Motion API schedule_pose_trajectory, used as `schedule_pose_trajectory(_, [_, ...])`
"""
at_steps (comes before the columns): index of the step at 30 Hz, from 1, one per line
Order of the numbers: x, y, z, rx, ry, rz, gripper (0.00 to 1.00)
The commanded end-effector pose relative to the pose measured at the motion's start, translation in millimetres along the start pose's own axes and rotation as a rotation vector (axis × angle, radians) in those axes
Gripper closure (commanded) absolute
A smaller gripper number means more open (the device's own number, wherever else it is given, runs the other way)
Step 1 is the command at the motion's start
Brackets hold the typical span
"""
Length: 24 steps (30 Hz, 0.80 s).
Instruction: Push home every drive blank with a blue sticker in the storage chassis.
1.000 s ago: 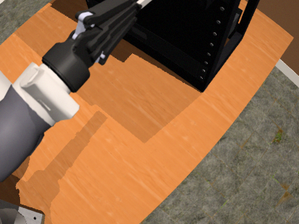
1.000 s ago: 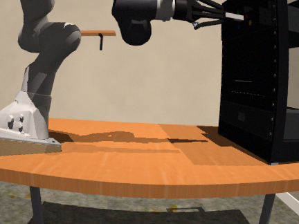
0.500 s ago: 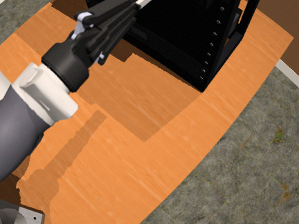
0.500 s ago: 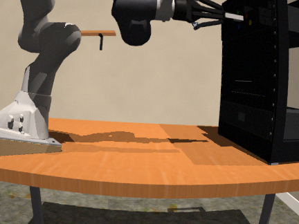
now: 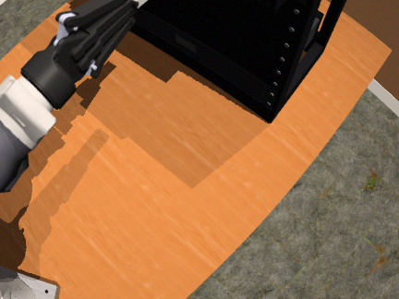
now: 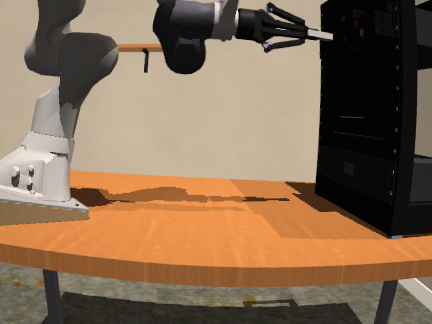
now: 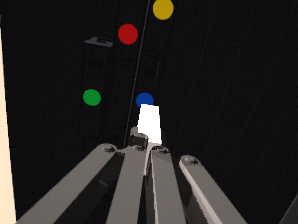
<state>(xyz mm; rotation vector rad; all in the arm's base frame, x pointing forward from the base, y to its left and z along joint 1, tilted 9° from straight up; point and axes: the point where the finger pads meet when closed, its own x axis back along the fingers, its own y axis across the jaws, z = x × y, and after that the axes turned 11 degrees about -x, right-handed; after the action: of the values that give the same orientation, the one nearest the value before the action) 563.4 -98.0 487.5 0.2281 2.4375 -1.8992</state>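
The black rack [image 6: 372, 110] stands at the right end of the table. In the wrist view its front shows four stickers: yellow [image 7: 163, 9], red [image 7: 128, 34], green [image 7: 92, 97] and blue [image 7: 144, 100]. My gripper [image 7: 147, 118] is shut and empty, its white fingertips pressed together just below the blue sticker, partly covering it. In the exterior view the fingertips [image 6: 325, 35] reach the rack's front edge near the top, level with the stickers [image 6: 350, 27]. I cannot tell whether the tips touch the blank.
The rack's front post with screw holes [image 5: 282, 60] and its base corner [image 5: 270, 117] stand on the orange table. My arm's base [image 6: 35, 185] is at the table's left end. A small shelf with a hook [image 6: 142, 52] hangs on the wall behind.
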Motion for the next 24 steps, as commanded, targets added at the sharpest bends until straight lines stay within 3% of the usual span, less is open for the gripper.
schedule_pose_trajectory(1, [5.4,-3.5,0.3,-0.018,0.028,0.022,1.0])
schedule_pose_trajectory(9, [5.1,-2.2,-3.1,-0.018,0.028,0.022,1.0])
schedule_pose_trajectory(17, [-31.3,-3.0,-2.1,-0.018,0.028,0.022,1.0])
schedule_pose_trajectory(24, [-32.7,-3.1,-2.1,-0.018,0.028,0.022,1.0])
